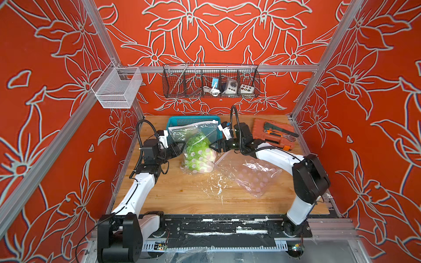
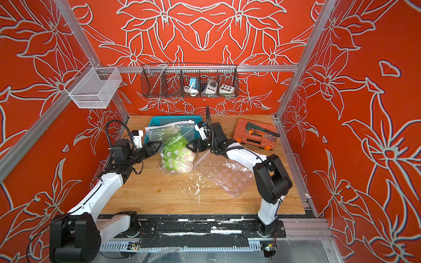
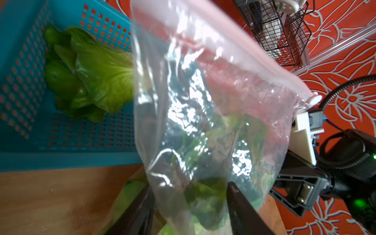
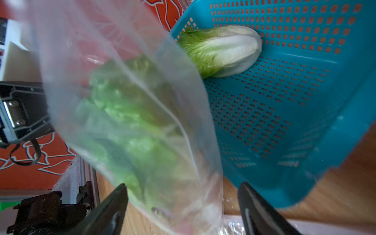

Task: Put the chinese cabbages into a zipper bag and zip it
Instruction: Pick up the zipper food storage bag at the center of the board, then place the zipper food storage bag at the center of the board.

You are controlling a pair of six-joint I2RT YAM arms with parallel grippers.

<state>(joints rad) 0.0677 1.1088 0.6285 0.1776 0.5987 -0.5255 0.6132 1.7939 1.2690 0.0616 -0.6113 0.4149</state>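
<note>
Locate the clear, pink-dotted plastic zipper bag (image 1: pixel 198 157) at the middle of the wooden bench (image 1: pixel 173 195), propped toward the far edge against the teal perforated plastic basket (image 1: pixel 182 119). Read its long axis as running from the base on the wood up to the pink zip strip (image 1: pixel 193 125) over the basket rim. Note the crinkled green-and-white chinese cabbages (image 2: pixel 176 154) inside; cannot tell the count through the film. Find one further cabbage (image 4: pixel 220 50) lying in the basket.

Find the left hand (image 1: pixel 182 146) just beside the bag's left flank and the right hand (image 1: pixel 214 148) just beside its right flank, both spread open around loose film, gripping nothing.

Treat the white slider (image 3: pixel 314 99) as nearer the right arm. Cannot tell whether the strip is sealed.

Expect open room toward the near edge. Avoid the empty dotted bag (image 1: pixel 248 175) right of centre and the orange plastic tool case (image 1: pixel 273 134) at the far right corner.
</note>
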